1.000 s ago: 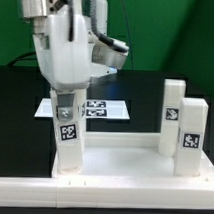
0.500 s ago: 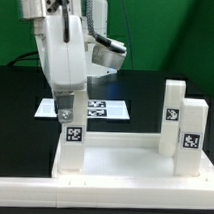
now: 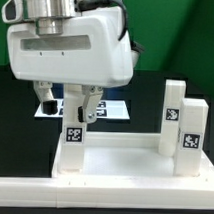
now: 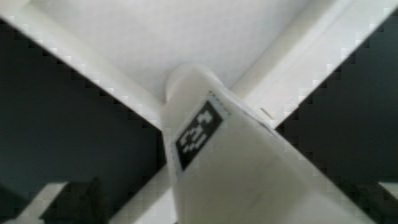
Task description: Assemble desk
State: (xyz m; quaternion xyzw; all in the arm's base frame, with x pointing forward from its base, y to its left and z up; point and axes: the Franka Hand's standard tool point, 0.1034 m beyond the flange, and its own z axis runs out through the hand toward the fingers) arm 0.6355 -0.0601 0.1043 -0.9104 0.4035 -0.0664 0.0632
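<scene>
The white desk top (image 3: 123, 162) lies upside down, rim up. A white tagged leg (image 3: 72, 144) stands upright in its corner at the exterior view's left. Two more tagged legs (image 3: 173, 112) (image 3: 191, 133) stand at the right. My gripper (image 3: 63, 99) hangs straight over the left leg, broad side to the camera. Its fingers (image 3: 41, 93) straddle the leg's top with a gap on the left, so it looks open. In the wrist view the leg (image 4: 222, 160) with its tag fills the middle, over the desk top (image 4: 178, 30).
The marker board (image 3: 111, 111) lies on the black table behind the desk top, partly hidden by my hand. A long white border bar (image 3: 102, 195) runs along the front. A green wall stands behind.
My hand has turned about a quarter turn over the left leg, from narrow side to broad side. The leg's tag still faces the camera; the leg has barely moved.
</scene>
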